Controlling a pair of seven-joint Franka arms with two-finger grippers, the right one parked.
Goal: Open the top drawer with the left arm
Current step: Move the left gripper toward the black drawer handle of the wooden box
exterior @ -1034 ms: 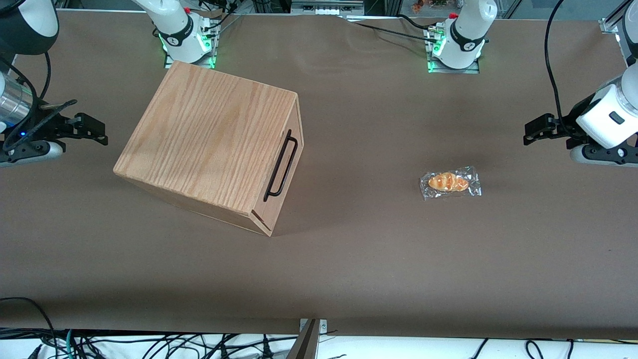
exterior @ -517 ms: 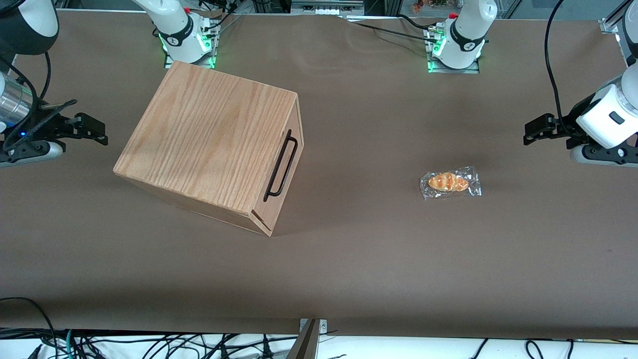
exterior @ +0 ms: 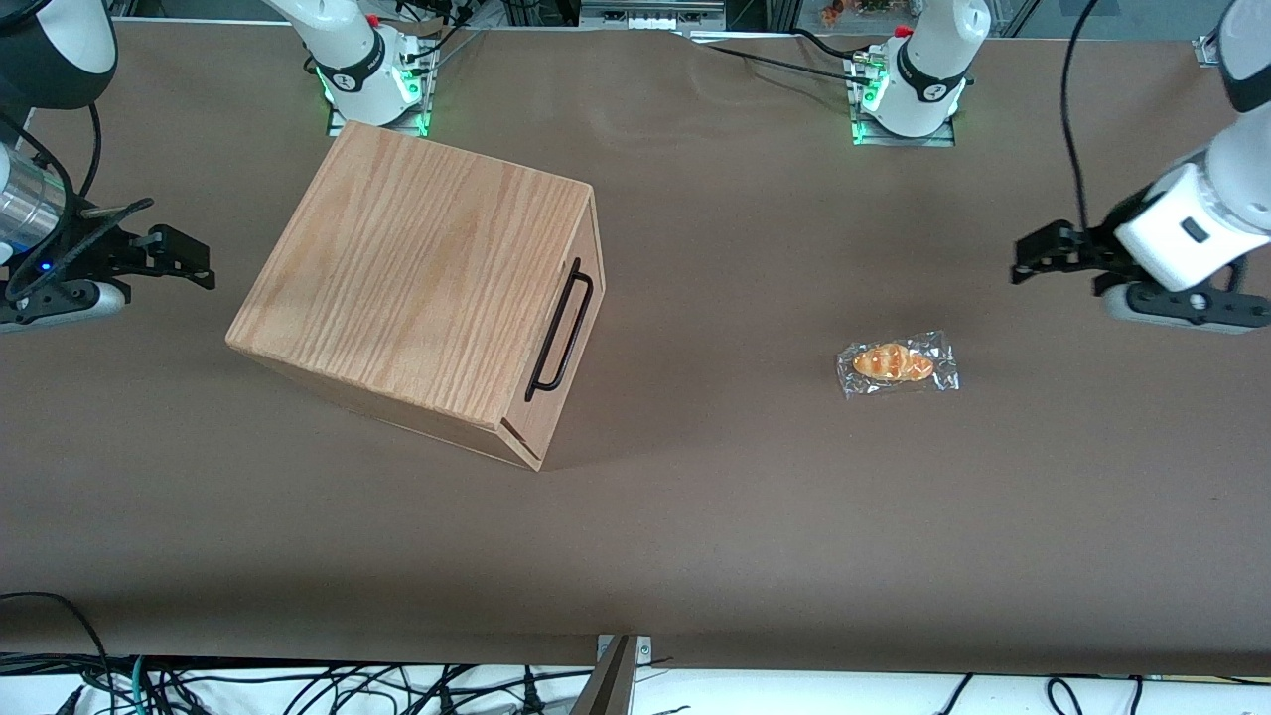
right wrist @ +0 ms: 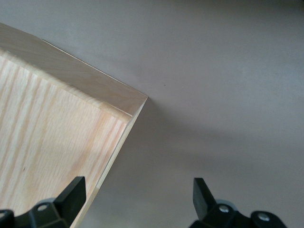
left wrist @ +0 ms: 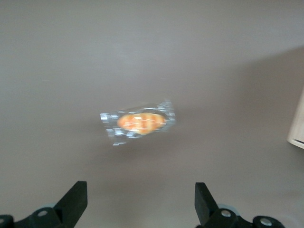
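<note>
On the matte brown surface (exterior: 695, 516), an oak-grain box (exterior: 417, 278) holds the top drawer (exterior: 568, 338), pushed fully in, its thin black U-shaped handle (exterior: 559, 330) across the front. Well apart, toward the working arm's end, the claw (exterior: 1028, 260) hovers with fingers (left wrist: 76, 202) spread, empty, near a glossy wrapped bread roll (exterior: 897, 363).

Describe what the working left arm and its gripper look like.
The left arm is glossy white with rounded segments, a small dark oval mark on its wrist and a thin black cable running up from it. Its gripper is black, with two flat fingers set open, above the table near the wrapped bun.
</note>
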